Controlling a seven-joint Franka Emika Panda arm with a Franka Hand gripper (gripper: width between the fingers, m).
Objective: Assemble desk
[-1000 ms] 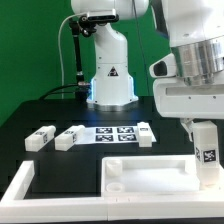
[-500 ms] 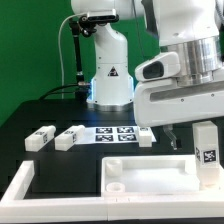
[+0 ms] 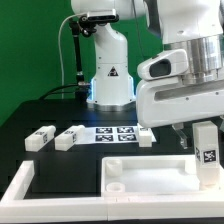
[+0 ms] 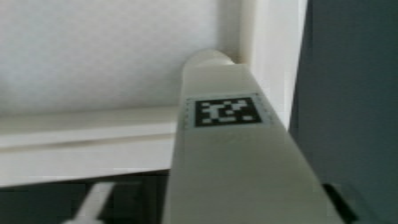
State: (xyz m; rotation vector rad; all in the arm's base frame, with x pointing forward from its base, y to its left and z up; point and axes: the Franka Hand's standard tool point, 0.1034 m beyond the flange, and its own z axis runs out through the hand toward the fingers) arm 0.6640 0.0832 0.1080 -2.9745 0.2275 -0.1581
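Observation:
The white tabletop panel [image 3: 150, 172] lies flat at the front of the black table, rim up. My gripper [image 3: 198, 128] is closing on a white square leg [image 3: 207, 152] with a black-and-white tag. The leg stands upright at the panel's corner on the exterior view's right. In the wrist view the leg [image 4: 228, 150] runs from between my fingers to the panel's rimmed corner [image 4: 228, 55], and its tag [image 4: 224, 111] faces the camera. I cannot tell whether the leg's end touches the panel. Three more legs lie behind the panel [image 3: 41, 137] [image 3: 70, 138] [image 3: 145, 134].
The marker board [image 3: 113, 135] lies flat between the loose legs. The robot base [image 3: 108, 75] stands at the back of the table. A white border strip [image 3: 18, 185] edges the table on the exterior view's left.
My hand has turned about the leg, showing a wider face in the exterior view. The leg stays at the same corner of the panel. The loose legs have not moved.

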